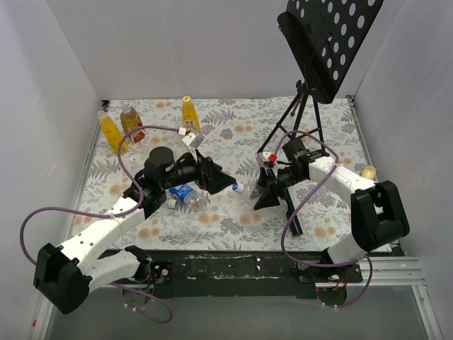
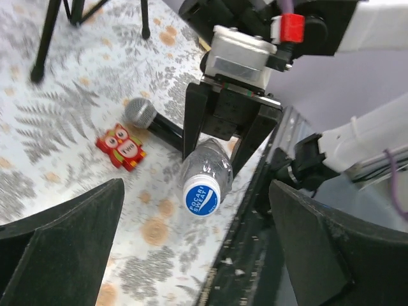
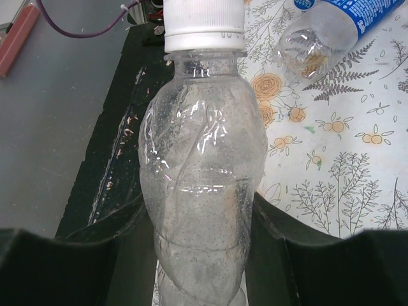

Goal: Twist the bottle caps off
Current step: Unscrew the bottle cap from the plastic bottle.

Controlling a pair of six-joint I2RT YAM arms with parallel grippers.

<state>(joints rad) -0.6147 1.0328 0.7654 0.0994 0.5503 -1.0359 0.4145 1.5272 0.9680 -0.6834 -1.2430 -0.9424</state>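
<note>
Wide open at frame centre, left tool (image 1: pixel 218 180) faces the cap (image 2: pixel 202 197) without touching it, while right tool (image 1: pixel 263 190) grips the bottle (image 3: pixel 201 191) by its body, so an off-centre closing could skid off the cap or twist the bottle loose.

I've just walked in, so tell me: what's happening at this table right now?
The right gripper is clamped around a clear bottle, holding it sideways with its white cap pointing at the left arm. The left gripper faces that cap with its jaws wide open, not touching it. The cap is on the neck.
</note>
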